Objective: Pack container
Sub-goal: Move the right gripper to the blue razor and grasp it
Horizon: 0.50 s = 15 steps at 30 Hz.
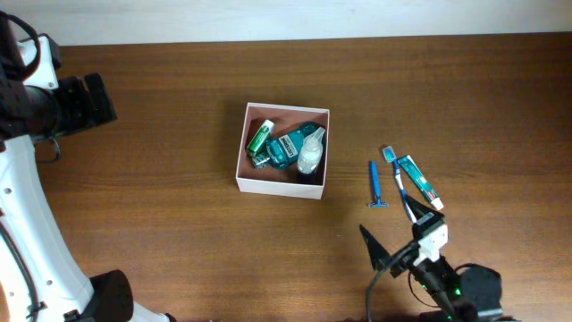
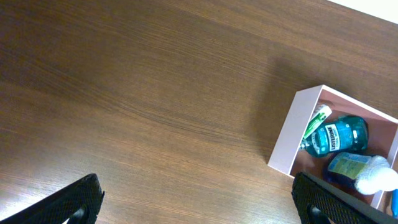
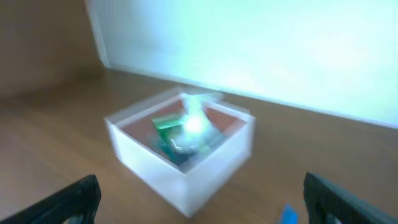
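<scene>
The container (image 1: 277,185) is a square white box with a pinkish-brown inside, standing mid-table. It holds a green tube (image 1: 260,139), a teal mouthwash bottle (image 1: 288,148) and a white-topped bottle (image 1: 310,154). A blue razor (image 1: 376,185), a toothbrush (image 1: 399,179) and a toothpaste tube (image 1: 418,178) lie on the table to its right. My left gripper (image 1: 92,100) is far left of the container; in the left wrist view it (image 2: 199,202) is open and empty, with the container (image 2: 292,134) to the right. My right gripper (image 1: 393,253) is open and empty near the front edge, facing the container (image 3: 186,168).
The wooden table's far edge meets a white wall (image 3: 261,43) behind the container. A blue item (image 3: 287,214), blurred, lies near my right finger. My left arm's white body (image 1: 27,224) stands along the table's left side.
</scene>
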Each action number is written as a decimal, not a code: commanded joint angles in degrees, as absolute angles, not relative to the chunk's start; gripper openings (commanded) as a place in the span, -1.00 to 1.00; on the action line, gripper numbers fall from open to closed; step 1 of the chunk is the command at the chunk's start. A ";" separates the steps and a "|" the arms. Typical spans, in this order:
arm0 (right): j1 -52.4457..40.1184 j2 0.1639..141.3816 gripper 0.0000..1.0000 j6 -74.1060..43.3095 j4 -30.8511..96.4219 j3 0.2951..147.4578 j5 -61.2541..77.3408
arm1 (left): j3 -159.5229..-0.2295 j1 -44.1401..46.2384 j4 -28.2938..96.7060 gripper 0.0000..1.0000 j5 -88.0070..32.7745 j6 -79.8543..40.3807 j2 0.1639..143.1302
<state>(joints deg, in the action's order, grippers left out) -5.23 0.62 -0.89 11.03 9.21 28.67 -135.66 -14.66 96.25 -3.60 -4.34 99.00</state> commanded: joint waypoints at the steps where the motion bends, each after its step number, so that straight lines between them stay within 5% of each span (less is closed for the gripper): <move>1: -4.80 1.13 0.98 -14.70 7.88 9.56 36.03 | -136.22 -14.92 96.20 0.99 -3.60 -5.08 99.02; 8: -4.80 14.11 0.97 -19.16 11.70 16.29 33.76 | -136.22 -14.90 96.20 0.99 -3.60 -5.08 99.02; 15: -4.80 44.95 0.97 -9.02 38.35 46.76 28.01 | -136.22 -14.90 96.20 0.99 -3.60 -5.08 99.02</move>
